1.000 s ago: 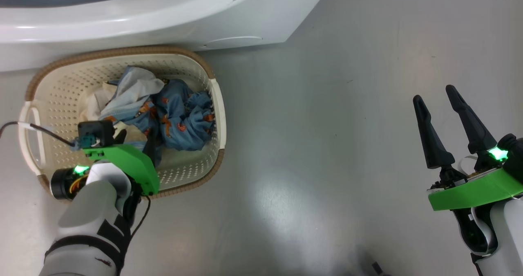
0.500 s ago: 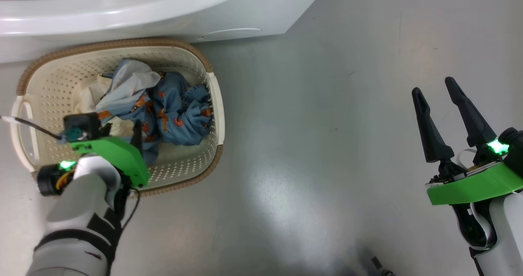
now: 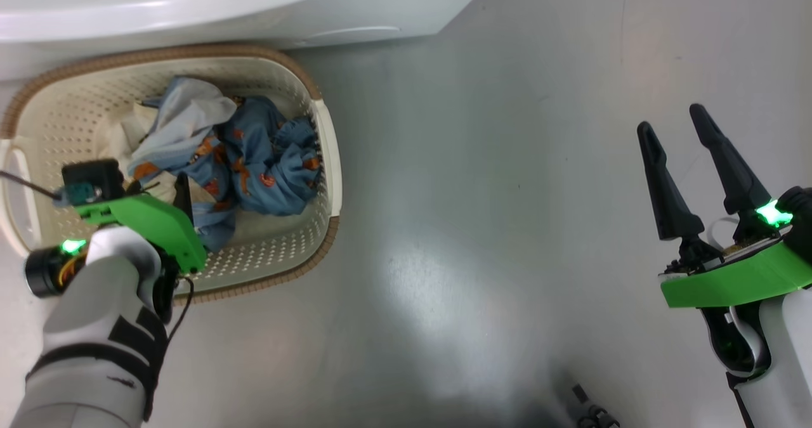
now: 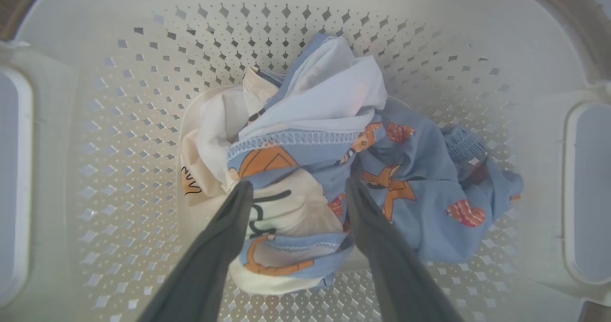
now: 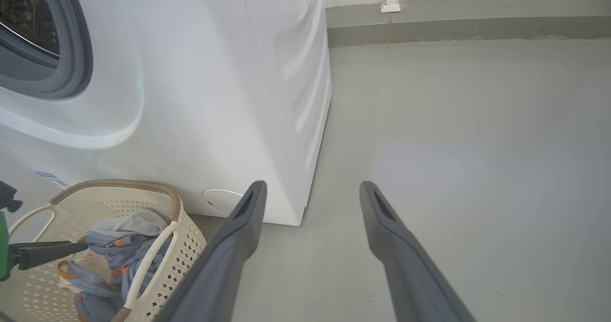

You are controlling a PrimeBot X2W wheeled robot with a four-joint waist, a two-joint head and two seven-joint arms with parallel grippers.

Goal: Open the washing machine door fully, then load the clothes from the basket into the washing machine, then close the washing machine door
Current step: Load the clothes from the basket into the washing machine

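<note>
The cream basket (image 3: 190, 52) with its brown rim stands on the floor against the white washing machine (image 3: 254, 9). In it lie the clothes (image 3: 254, 155), a bundle of blue and cream fabric with orange prints. My left gripper (image 3: 158, 193) reaches down into the basket, open. In the left wrist view its gripper (image 4: 298, 186) straddles a cream and blue fold of the clothes (image 4: 334, 136), tips above the cloth. My right gripper (image 3: 671, 120) stands open over bare floor, far to the right. The washing machine door is out of view; the grey ring (image 5: 71, 50) of the drum opening is uncovered.
Grey floor (image 3: 476, 193) stretches between the basket and my right arm. The machine's right side (image 5: 296, 98) ends near a wall skirting (image 5: 453, 26). A round cover (image 5: 222, 200) sits low on the machine's front. A small dark object (image 3: 590, 412) lies at the bottom edge.
The head camera has shifted, so basket and machine sit further left and up in the picture. My left gripper stays over the clothes in the basket. Both grippers remain open.
</note>
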